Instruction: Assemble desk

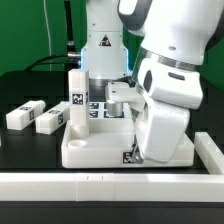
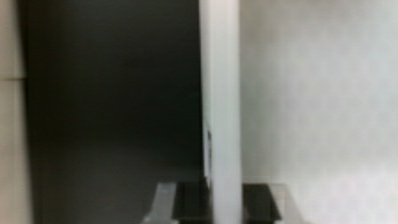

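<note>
The desk's white rimmed panel (image 1: 95,150) lies flat on the black table near the front. One white tagged leg (image 1: 76,98) stands upright in its far corner on the exterior view's left. My gripper (image 1: 150,140) reaches down at the panel's edge on the exterior view's right, and the fingertips just show at the edge of its big white housing there. In the wrist view, my gripper (image 2: 221,197) is shut on the panel's thin white rim (image 2: 221,90), which runs between the two dark fingers (image 2: 183,203). White panel shows on one side of the rim and dark table on the other.
Two loose white tagged legs (image 1: 22,116) (image 1: 50,121) lie on the table at the exterior view's left. The marker board (image 1: 100,108) lies behind the panel by the robot's base. A long white rail (image 1: 110,185) runs along the table's front edge.
</note>
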Controlling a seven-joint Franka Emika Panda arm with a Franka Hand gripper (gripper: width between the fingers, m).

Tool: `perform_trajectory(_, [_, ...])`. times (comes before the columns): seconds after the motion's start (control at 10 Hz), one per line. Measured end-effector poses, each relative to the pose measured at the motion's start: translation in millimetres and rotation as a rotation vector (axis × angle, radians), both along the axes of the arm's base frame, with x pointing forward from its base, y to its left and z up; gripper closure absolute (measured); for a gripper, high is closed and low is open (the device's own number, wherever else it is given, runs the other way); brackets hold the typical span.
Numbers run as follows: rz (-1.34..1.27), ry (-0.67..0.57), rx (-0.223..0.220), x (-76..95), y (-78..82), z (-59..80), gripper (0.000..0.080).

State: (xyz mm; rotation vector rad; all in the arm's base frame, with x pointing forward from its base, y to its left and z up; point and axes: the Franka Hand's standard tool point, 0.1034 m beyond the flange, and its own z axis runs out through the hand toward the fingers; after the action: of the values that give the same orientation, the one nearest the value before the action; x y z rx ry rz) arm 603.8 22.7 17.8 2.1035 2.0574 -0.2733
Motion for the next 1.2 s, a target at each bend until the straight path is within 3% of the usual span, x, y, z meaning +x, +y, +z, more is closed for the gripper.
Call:
perform_trajectory(0.2, [-0.028, -0.019, -0.008, 16.4, 1.1, -0.1, 0.0737])
perform_trajectory(0.7, [-0.121, 0.001, -0.073, 34.7, 15.1, -2.0, 0.0736])
perform_trajectory(1.1, [-0.079, 0.044, -0.091, 36.2, 9.0, -1.2, 0.0736])
perform_trajectory(1.2, [-0.096, 0.063, -0.101, 33.2, 11.8, 2.8, 0.0652])
